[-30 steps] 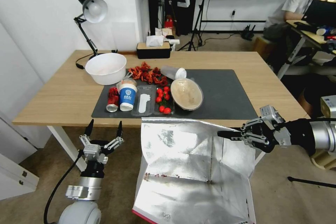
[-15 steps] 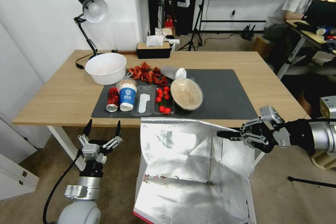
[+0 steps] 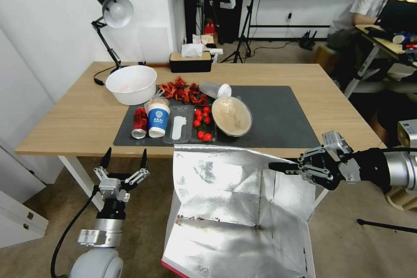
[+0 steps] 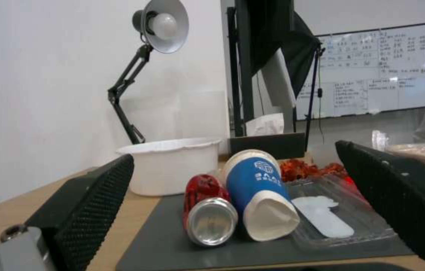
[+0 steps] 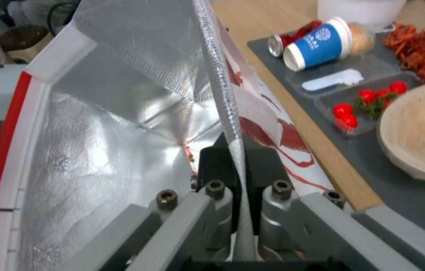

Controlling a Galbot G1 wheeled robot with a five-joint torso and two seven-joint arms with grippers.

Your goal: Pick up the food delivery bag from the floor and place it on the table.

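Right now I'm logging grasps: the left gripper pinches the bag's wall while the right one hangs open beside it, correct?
Sides swapped. The right gripper pinches the bag wall, as the right wrist view shows; the left gripper hangs open beside it.

the left gripper [image 3: 124,158] has shifted slightly left; the food delivery bag [image 3: 236,213] swung leftward.

I counted one bag [image 3: 234,213], two bowls [image 3: 131,84] [image 3: 231,116], one cup [image 3: 158,120], one can [image 3: 139,123], one lamp [image 3: 114,13].

Bright, even light; foil glare
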